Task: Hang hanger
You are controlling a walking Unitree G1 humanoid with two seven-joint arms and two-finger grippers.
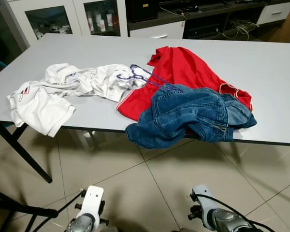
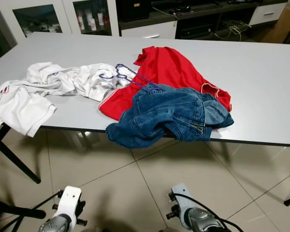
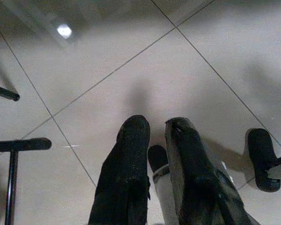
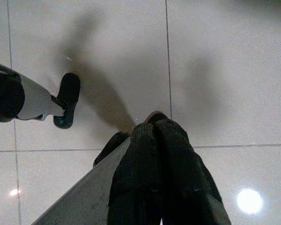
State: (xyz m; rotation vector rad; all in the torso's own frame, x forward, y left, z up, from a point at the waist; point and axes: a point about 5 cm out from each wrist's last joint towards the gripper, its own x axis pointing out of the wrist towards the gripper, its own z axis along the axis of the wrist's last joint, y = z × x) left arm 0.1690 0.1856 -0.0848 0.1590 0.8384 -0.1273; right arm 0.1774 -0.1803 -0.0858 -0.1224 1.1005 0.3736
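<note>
Counter (image 1: pixel 270 72): a long pale grey top on dark legs, standing on a glossy tiled floor (image 1: pixel 150 193) and seen from above and in front.
Hanger (image 1: pixel 144 76): a thin purple wire one, lying flat on the counter near the middle, its hooked end over the white cloth and its far end running onto the red cloth and under the edge of the denim.
Red garment (image 1: pixel 183 72): spread across the middle of the counter, partly covered along its near side by the denim.
Denim garment (image 1: pixel 188 116): a crumpled blue heap at the near edge of the counter, one fold hanging over the edge.
White garment (image 1: pixel 53 94): bunched along the robot's left part of the counter (a few small coloured marks on it), a sleeve or hem drooping past the near edge.
Cabinets (image 1: pixel 63 17): glass-fronted white units behind the counter, with bottles on a shelf; a dark low shelf unit with cables stands beside them.
Left gripper (image 3: pixel 152 129): hangs high over the floor tiles, in front of the counter, its two black fingers slightly apart and holding nothing.
Right gripper (image 4: pixel 152 124): also hangs high over the tiles, its black fingers pressed together with nothing between them.
</note>
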